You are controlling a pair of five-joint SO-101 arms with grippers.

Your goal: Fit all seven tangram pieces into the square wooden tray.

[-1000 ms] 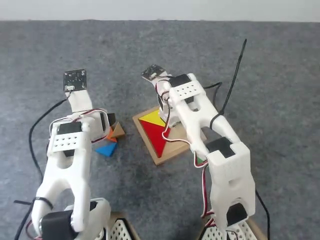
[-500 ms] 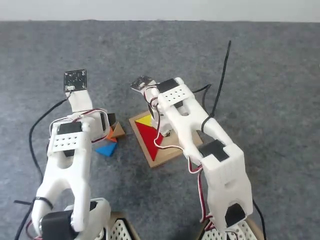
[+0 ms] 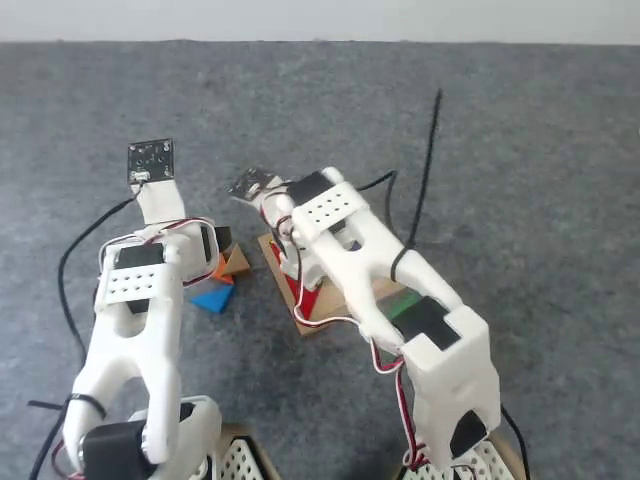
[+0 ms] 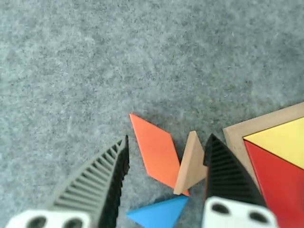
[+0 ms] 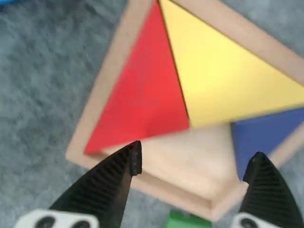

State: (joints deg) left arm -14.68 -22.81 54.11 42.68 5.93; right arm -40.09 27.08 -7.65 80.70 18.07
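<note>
No text, label, number or sign can be read — not on the tray, nor on anything else.
</note>
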